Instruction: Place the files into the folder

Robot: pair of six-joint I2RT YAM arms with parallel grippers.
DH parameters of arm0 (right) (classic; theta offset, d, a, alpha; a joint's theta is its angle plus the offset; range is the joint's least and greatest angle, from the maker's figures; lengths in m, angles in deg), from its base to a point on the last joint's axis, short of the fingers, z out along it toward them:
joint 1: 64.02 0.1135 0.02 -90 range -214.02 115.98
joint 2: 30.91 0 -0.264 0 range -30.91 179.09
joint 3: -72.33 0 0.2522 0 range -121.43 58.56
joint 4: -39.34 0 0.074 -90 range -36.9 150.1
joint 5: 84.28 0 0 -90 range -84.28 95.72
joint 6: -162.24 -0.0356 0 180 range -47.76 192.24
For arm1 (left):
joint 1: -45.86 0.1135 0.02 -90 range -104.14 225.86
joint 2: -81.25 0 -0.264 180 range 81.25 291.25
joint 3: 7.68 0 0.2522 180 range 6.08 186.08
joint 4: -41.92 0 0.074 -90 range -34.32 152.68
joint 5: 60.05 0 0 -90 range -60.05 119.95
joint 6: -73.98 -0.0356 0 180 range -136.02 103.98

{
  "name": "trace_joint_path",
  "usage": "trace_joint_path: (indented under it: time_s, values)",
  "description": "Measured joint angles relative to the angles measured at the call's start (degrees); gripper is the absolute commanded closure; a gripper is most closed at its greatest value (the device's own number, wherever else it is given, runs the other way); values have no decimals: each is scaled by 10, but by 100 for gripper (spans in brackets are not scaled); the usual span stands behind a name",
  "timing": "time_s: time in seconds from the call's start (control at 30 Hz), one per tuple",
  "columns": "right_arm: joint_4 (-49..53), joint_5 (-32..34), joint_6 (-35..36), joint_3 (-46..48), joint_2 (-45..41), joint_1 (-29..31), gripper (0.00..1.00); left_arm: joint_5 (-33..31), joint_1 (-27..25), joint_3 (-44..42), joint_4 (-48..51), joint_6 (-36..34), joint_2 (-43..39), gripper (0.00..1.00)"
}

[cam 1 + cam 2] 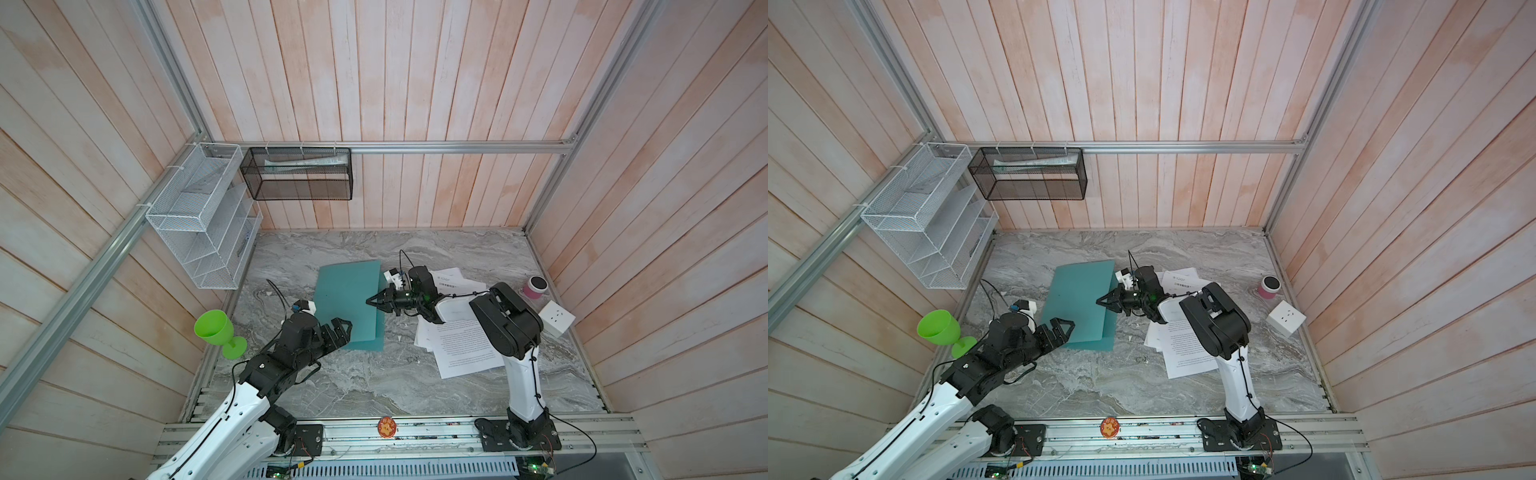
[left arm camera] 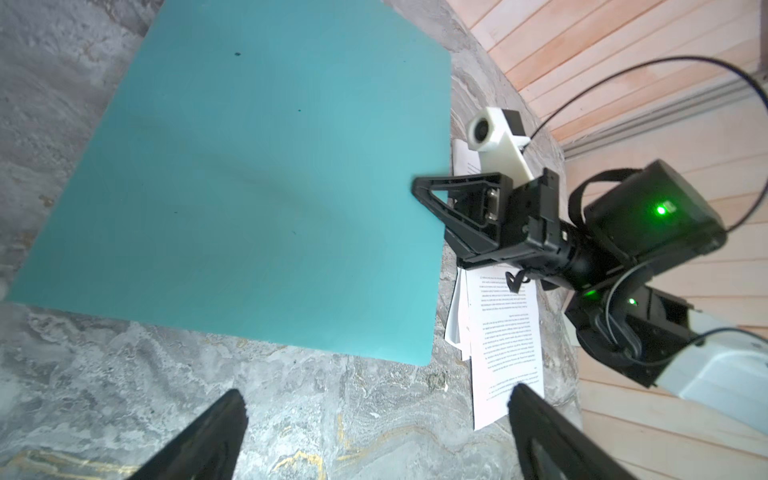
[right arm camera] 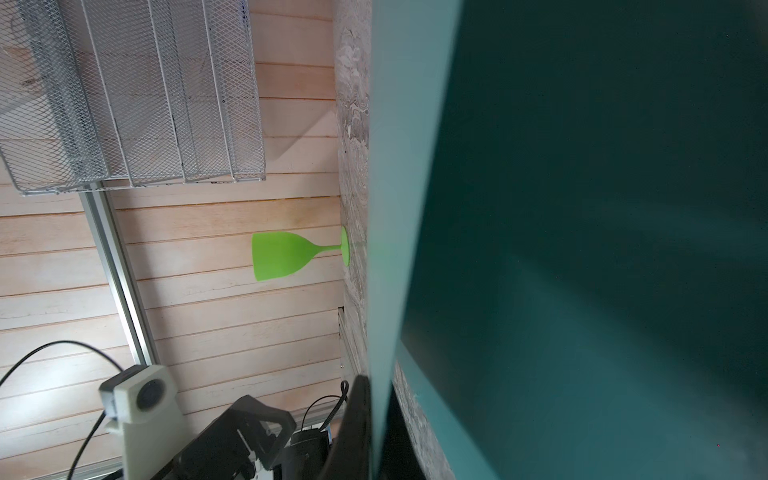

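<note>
— Pale pink wooden plank walls (image 1: 415,83) and a grey marbled tabletop (image 1: 353,386) are shown from above. What is seen at the left?

— A white wire-mesh file rack (image 1: 199,216) and a black mesh basket (image 1: 299,174) are hung on the walls. A bright green plastic goblet (image 1: 212,328) is stood upright at the table's left edge. Just right of it, the left gripper (image 1: 343,330) is held over the near left corner of a thin teal-green plastic folder (image 1: 349,299). Its jaws are spread wide and nothing is gripped.

— Where is that folder laid?

— It is laid at the middle of the table. Its top cover is pinched at the right edge by the right gripper (image 1: 369,300), whose jaws are closed on it. That edge is held raised off the lower cover.

— And the files (image 1: 461,345)?

— These loose white paper sheets, printed with black text, are spread in an untidy pile on the table just right of the folder. They are partly hidden under the right arm. Farther right, a pink cup with a black lid (image 1: 536,286) and a white cube socket (image 1: 557,318) are set near the wall.
</note>
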Motion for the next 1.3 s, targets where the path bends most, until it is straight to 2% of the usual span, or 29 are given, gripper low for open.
trace_joint_path:
  time_s: [0.13, 0.23, 0.37, 0.7, 1.0, 1.13, 1.27, 1.3]
  values:
    - [16, 2, -2, -5, -5, 0, 100, -119, -109, 50, 42, -29, 59, 0]
    - [22, 3, -7, -6, -7, 0, 100, -210, -192, 100, 68, -48, 142, 0]
    - [25, 5, -9, -6, -8, 0, 100, -295, -259, 165, 85, -78, 251, 0]
    - [36, 15, -16, -5, -29, 3, 100, -353, -269, 293, 111, -126, 444, 0]
    - [19, 12, -41, 21, -57, 3, 100, -361, -269, 310, 140, -133, 506, 7]
    - [15, 10, -43, 36, -74, 3, 100, -374, -269, 314, 156, -125, 524, 21]
    - [8, 9, -46, 53, -90, 3, 100, -389, -270, 315, 172, -114, 535, 46]
    - [7, 10, -47, 59, -94, 2, 100, -393, -271, 315, 178, -111, 536, 50]
